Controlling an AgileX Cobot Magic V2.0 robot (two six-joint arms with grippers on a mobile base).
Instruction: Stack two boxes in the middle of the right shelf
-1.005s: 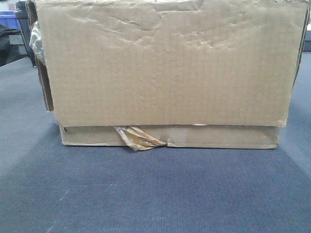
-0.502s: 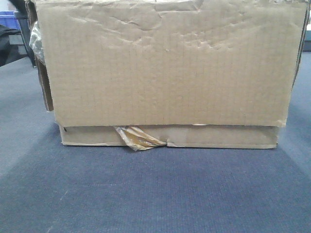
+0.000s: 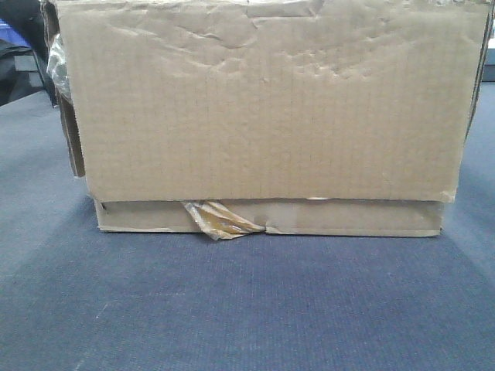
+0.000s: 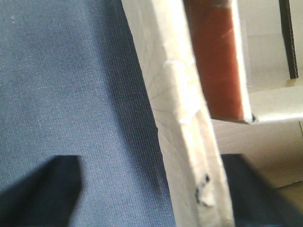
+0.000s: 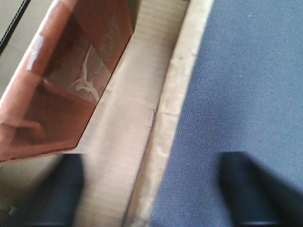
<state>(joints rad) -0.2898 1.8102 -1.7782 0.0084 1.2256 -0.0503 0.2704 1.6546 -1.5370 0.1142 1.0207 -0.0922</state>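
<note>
Exterior front-facing view, nearest first: blue-grey carpeted floor (image 3: pixel 247 309), then an open brown cardboard box (image 3: pixel 348 218) with its crumpled yellowish tape scrap (image 3: pixel 220 220), and its creased front flap folded down outside. Stacking is not done, the open box is on the floor; no shelf is in view. Wrist views: left fingers (image 4: pixel 47 194) and right fingers (image 5: pixel 255 189) are spread, each pair straddling a cardboard wall edge without clamping it. Remaining, by judgement: grasp, lift, transfer to the shelf, stack.

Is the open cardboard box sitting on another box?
No. In the front view its folded-down flap hangs in front of its own wall, no box sits on another.
</note>
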